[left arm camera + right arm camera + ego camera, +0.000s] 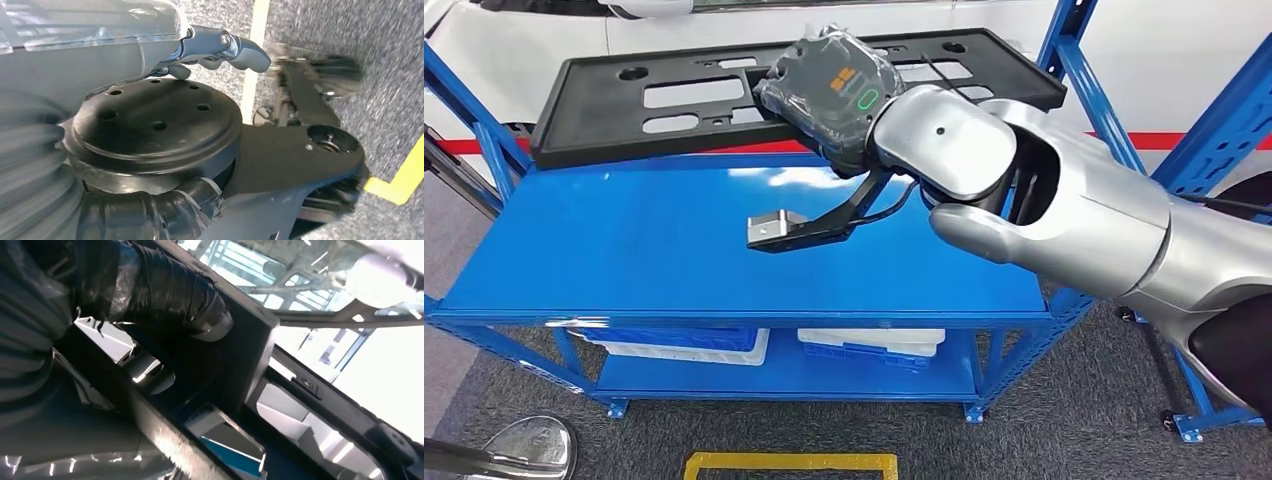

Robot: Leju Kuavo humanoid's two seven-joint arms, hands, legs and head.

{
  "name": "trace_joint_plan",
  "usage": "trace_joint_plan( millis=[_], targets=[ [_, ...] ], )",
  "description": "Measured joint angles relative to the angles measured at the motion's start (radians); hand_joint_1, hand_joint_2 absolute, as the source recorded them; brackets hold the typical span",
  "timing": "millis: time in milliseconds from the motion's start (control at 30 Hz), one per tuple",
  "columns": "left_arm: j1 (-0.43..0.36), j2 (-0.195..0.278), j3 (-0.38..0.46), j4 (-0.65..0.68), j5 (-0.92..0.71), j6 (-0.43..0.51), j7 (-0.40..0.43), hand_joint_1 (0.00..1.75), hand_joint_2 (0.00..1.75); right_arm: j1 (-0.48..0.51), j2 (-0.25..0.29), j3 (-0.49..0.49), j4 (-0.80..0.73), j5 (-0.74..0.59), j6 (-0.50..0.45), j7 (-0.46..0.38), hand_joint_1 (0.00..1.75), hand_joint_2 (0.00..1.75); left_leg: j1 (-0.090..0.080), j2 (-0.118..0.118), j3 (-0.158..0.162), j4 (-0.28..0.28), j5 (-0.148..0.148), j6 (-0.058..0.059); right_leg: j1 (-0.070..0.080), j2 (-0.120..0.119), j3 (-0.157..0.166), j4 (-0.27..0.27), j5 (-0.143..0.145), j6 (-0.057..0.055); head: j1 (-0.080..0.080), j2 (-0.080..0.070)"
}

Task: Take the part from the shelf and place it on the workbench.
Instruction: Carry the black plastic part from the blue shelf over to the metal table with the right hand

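A long black plastic part (674, 100) with several cut-outs is held up above the blue shelf's top board (644, 250). My right hand (829, 90), wrapped in clear film, sits over the middle of the part's front rim. In the right wrist view a dark taped finger (175, 295) lies across a bar of the part (235, 355), and the hand appears to grip it. My left hand (220, 47) hangs low over grey carpet, holding nothing, with one grey finger stretched out.
Blue uprights (1074, 60) frame the shelf on both sides. On the lower board stand a blue and white bin (674, 342) and a white one (869, 345). A white car body stands behind the shelf. A yellow floor marking (789, 462) lies in front.
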Motion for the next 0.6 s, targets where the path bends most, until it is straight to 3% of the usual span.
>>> trace_joint_plan(
  millis=[33,67,100,167,233,267,367,400,433,500,533,567,600],
  targets=[
    [-0.002,0.000,-0.002,0.000,0.000,0.001,0.000,0.00,1.75,0.002,0.002,0.003,0.001,-0.002,0.002,0.000,1.75,1.75,-0.003,0.000,-0.013,0.056,-0.024,0.003,0.006,-0.001,-0.010,0.000,0.007,-0.004,0.000,0.000],
    [-0.003,0.000,-0.003,0.000,0.000,0.001,0.001,0.00,1.75,0.004,0.005,0.006,0.002,-0.004,0.004,0.000,1.75,1.75,-0.007,0.000,-0.009,0.080,-0.027,0.008,0.012,-0.001,-0.019,0.001,0.015,-0.007,0.000,0.000],
    [-0.005,0.000,-0.005,0.000,-0.001,0.001,0.002,0.00,1.75,0.005,0.006,0.009,0.003,-0.008,0.009,0.000,1.75,1.75,-0.011,0.000,0.013,0.066,-0.013,0.016,0.018,-0.001,-0.027,0.001,0.022,-0.009,0.000,0.000],
    [-0.005,0.000,-0.009,0.000,-0.003,0.001,0.004,0.00,1.75,0.006,0.010,0.012,0.006,-0.020,0.023,0.000,1.75,1.75,-0.023,-0.001,0.103,-0.056,0.030,0.040,0.027,-0.001,-0.040,0.001,0.035,-0.010,0.000,0.000],
    [-0.003,0.003,-0.013,0.001,-0.005,0.000,0.004,0.00,1.75,0.007,0.015,0.014,0.013,-0.037,0.040,0.000,1.75,1.75,-0.034,-0.001,0.179,-0.179,0.047,0.058,0.030,-0.003,-0.048,0.000,0.048,-0.005,0.001,0.000],
    [-0.003,0.003,-0.015,0.002,-0.005,-0.002,0.004,0.00,1.75,0.007,0.020,0.016,0.018,-0.045,0.047,0.001,1.75,1.75,-0.040,-0.002,0.194,-0.209,0.048,0.062,0.028,-0.004,-0.051,-0.002,0.056,0.000,0.000,0.000],
    [-0.001,0.001,-0.020,0.002,-0.005,-0.006,0.004,0.00,1.75,0.012,0.035,0.023,0.039,-0.057,0.060,0.001,1.75,1.75,-0.040,-0.001,0.188,-0.238,0.078,0.067,0.025,-0.006,-0.058,-0.009,0.067,0.017,0.000,0.000],
    [-0.002,0.000,-0.020,0.002,-0.005,-0.006,0.004,0.00,1.75,0.013,0.037,0.025,0.046,-0.059,0.062,0.002,1.75,1.75,-0.037,0.002,0.182,-0.248,0.093,0.073,0.025,-0.005,-0.064,0.004,0.045,0.021,0.001,0.000],
    [-0.002,0.000,-0.021,0.002,-0.005,-0.006,0.005,0.00,1.75,0.014,0.039,0.026,0.052,-0.060,0.063,0.003,1.75,1.75,-0.033,0.005,0.174,-0.256,0.109,0.078,0.025,-0.005,-0.074,0.036,0.005,0.026,0.001,0.000],
    [-0.004,0.000,-0.022,0.002,-0.006,-0.007,0.009,0.00,1.75,0.018,0.043,0.032,0.063,-0.063,0.063,0.006,1.75,1.75,-0.033,0.008,0.150,-0.257,0.132,0.083,0.018,-0.004,-0.097,0.144,-0.090,0.035,0.002,0.000],
    [-0.004,0.000,-0.024,0.002,-0.005,-0.008,0.011,0.00,1.75,0.022,0.045,0.035,0.068,-0.063,0.062,0.008,1.75,1.75,-0.032,0.008,0.135,-0.256,0.142,0.081,0.013,-0.005,-0.104,0.199,-0.118,0.040,0.002,0.000],
    [-0.005,0.000,-0.025,0.002,-0.003,-0.010,0.013,0.00,1.75,0.028,0.046,0.039,0.074,-0.062,0.060,0.010,1.75,1.75,-0.031,0.008,0.120,-0.253,0.151,0.079,0.009,-0.005,-0.102,0.232,-0.122,0.045,0.002,0.000],
    [-0.005,0.000,-0.027,0.002,-0.001,-0.013,0.015,0.00,1.75,0.033,0.047,0.043,0.079,-0.060,0.058,0.012,1.75,1.75,-0.030,0.008,0.105,-0.249,0.159,0.077,0.006,-0.006,-0.086,0.239,-0.107,0.049,0.002,0.000]
  ],
)
